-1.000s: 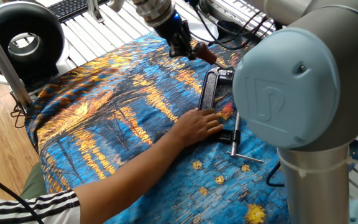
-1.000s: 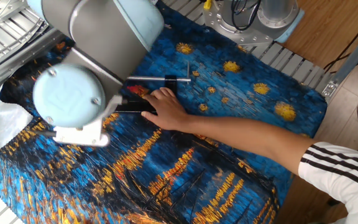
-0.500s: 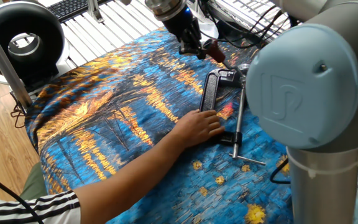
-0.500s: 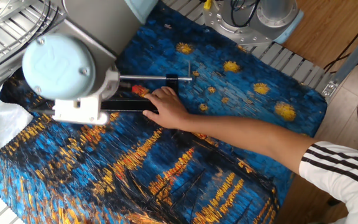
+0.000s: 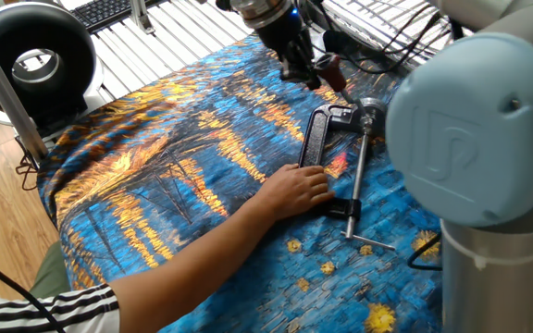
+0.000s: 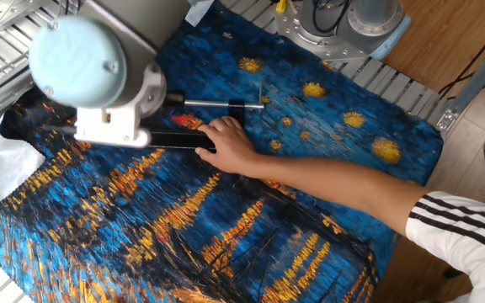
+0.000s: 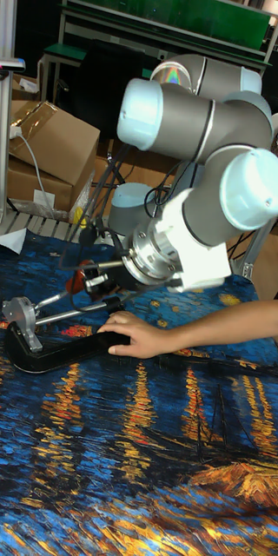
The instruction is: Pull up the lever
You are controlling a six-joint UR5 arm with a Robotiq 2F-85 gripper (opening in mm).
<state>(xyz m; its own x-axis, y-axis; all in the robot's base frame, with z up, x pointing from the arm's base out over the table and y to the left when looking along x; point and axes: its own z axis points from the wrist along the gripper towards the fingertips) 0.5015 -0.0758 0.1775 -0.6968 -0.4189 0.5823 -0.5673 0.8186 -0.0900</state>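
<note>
The black C-shaped clamp [image 5: 316, 139] lies on the blue and orange painted cloth [image 5: 174, 157], with a person's hand [image 5: 294, 190] pressing its near end down. The lever [image 5: 331, 69], with its dark red sleeve, sticks up from the clamp's far end. My gripper [image 5: 305, 67] is shut on that sleeve, well above the cloth. In the tall fixed view the gripper [image 7: 89, 280] holds the red-tipped lever [image 7: 73, 283] above the clamp [image 7: 52, 352]. In the other fixed view my arm hides the gripper and lever; only the clamp's bar [image 6: 175, 141] and the hand [image 6: 226, 145] show.
The long silver threaded rod [image 5: 356, 176] with its small crossbar runs beside the clamp. The person's forearm [image 5: 174, 259] crosses the cloth from the near left. A black ring-shaped device [image 5: 30, 55] stands at the far left. Cables [image 5: 368, 46] lie behind the gripper.
My gripper has moved right and slightly away, carrying the lever's red tip with it. The hand and the clamp have stayed put.
</note>
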